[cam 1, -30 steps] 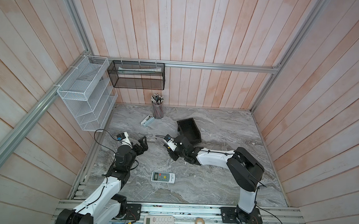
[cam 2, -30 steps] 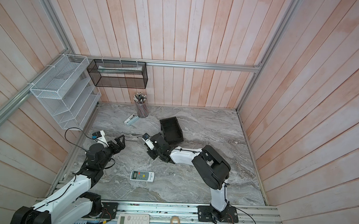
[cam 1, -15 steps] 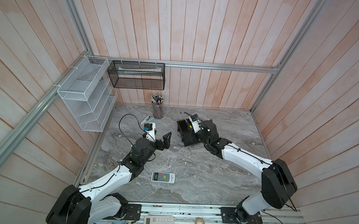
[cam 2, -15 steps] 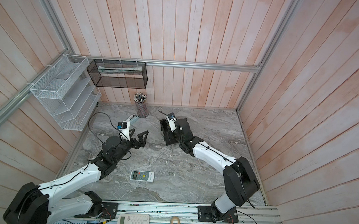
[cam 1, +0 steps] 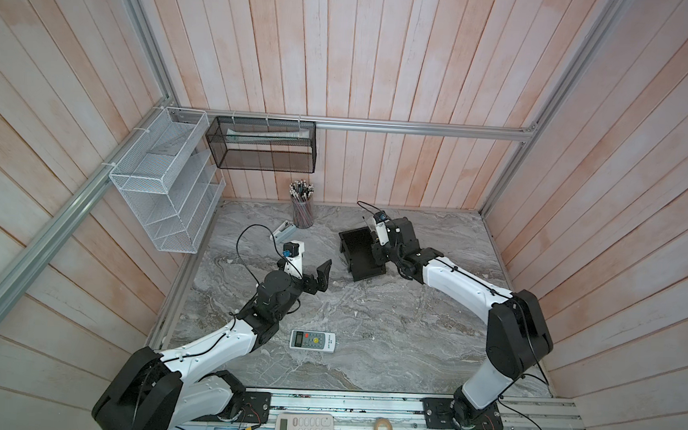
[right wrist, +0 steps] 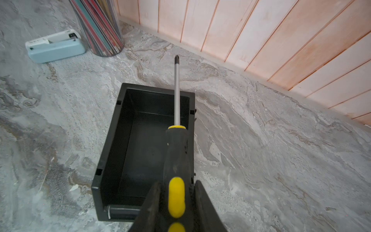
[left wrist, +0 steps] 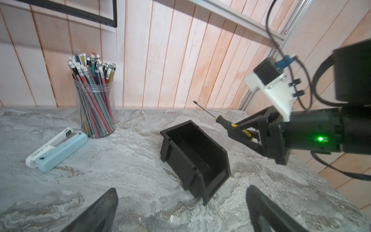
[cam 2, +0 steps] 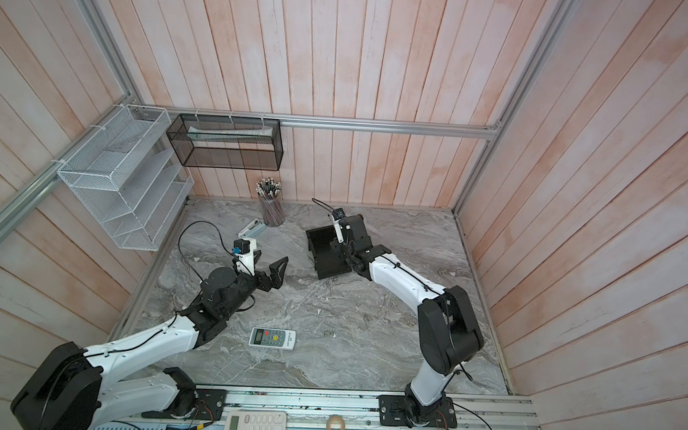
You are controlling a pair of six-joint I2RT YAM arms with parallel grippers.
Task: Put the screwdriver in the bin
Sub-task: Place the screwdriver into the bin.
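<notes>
one stapler (left wrist: 58,148) and one pencil cup (left wrist: 96,112) left of the one bin (right wrist: 109,140), left gripper (left wrist: 181,190) spread wide, empty, facing bin, one remote (cam 1: 312,340) well apart from bin, one screwdriver (right wrist: 176,152) over bin, handle clamped in right gripper (right wrist: 176,183)

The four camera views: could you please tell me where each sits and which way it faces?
Top views: high at the front, looking down on the table; both whole arms show.
Left wrist: on the left arm, facing the bin and the right gripper holding the screwdriver; open left gripper shows.
Right wrist: on the right arm, looking past the screwdriver into the bin; its fingers show.
Shared by wrist views: bin, screwdriver.
</notes>
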